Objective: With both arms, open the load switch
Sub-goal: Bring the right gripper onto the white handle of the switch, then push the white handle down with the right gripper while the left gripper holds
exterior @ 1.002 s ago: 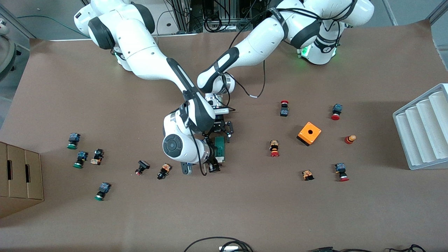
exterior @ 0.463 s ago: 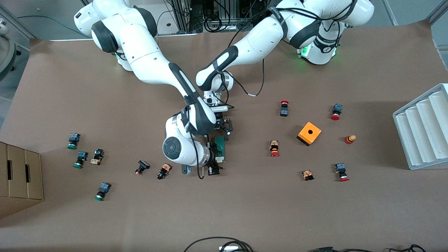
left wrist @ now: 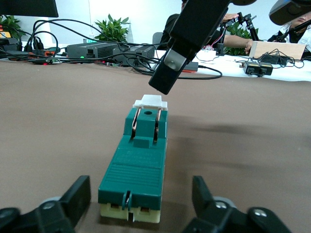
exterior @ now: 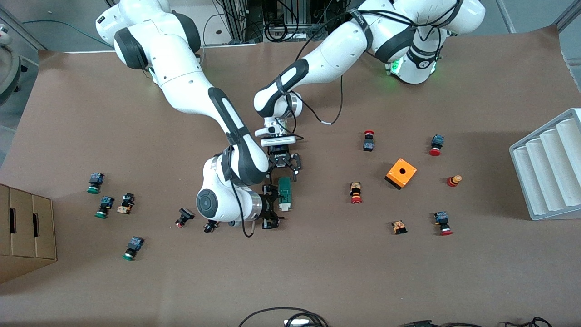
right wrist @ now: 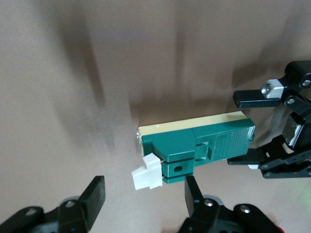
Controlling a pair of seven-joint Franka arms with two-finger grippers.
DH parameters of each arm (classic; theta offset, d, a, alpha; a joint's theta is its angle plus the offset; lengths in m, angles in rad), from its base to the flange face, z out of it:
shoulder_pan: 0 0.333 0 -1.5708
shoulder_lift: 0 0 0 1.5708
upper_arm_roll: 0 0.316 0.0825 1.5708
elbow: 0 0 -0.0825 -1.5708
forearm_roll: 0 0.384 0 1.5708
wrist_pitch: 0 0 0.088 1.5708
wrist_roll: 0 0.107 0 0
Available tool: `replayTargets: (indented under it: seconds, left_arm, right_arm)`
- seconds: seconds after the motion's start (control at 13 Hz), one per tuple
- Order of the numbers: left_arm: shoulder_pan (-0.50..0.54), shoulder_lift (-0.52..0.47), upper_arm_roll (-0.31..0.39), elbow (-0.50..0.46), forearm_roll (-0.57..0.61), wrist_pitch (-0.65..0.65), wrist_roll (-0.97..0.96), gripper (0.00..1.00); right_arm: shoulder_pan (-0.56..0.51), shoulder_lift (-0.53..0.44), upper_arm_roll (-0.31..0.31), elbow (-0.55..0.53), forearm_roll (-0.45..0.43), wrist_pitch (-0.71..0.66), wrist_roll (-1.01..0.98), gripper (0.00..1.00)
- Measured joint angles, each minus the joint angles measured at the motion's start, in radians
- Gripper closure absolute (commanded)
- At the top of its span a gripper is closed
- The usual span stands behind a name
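Observation:
The load switch (exterior: 284,190), a slim green block with a white end piece (exterior: 284,208), lies on the brown table between the two grippers. My left gripper (exterior: 285,171) is low at the switch's green end and open. In the left wrist view its fingers (left wrist: 80,193) flank that end of the load switch (left wrist: 141,155) with a gap on each side. My right gripper (exterior: 272,206) is open beside the white end. In the right wrist view the white end piece (right wrist: 146,174) sits just ahead of the right gripper (right wrist: 144,183), untouched, and one finger (right wrist: 193,190) is close to the green body (right wrist: 204,143).
Small push-buttons lie scattered; two (exterior: 184,217) (exterior: 210,225) are close to the right arm's wrist. An orange box (exterior: 401,172) and more buttons sit toward the left arm's end, where a white ridged tray (exterior: 547,168) stands. A cardboard box (exterior: 25,231) is at the right arm's end.
The right arm has turned its gripper and lowered it a little beside the switch's white end piece. The left gripper has stayed at the green end, its fingers a little narrower.

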Motion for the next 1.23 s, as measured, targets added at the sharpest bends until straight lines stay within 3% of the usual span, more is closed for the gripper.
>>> replayTargets:
  seconds: [0.23, 0.31, 0.77, 1.23]
  left_arm:
    - [0.0, 0.0, 0.0, 0.0, 0.0, -0.001, 0.0, 0.24]
    - [0.001, 0.0, 0.0, 0.0, 0.0, -0.001, 0.0, 0.31]
    - [0.003, 0.001, 0.0, -0.001, -0.001, -0.002, -0.02, 0.46]
    - [0.003, 0.001, 0.0, -0.003, -0.007, -0.011, -0.023, 0.45]
  right_arm:
    - [-0.001, 0.006, 0.001, 0.0, 0.004, 0.003, 0.003, 0.29]
    - [-0.002, 0.011, 0.001, 0.0, 0.009, 0.007, 0.004, 0.31]
    - [0.009, 0.023, 0.008, 0.01, 0.022, 0.013, 0.022, 0.47]
    - [0.021, 0.026, 0.008, 0.012, 0.022, 0.022, 0.037, 0.51]
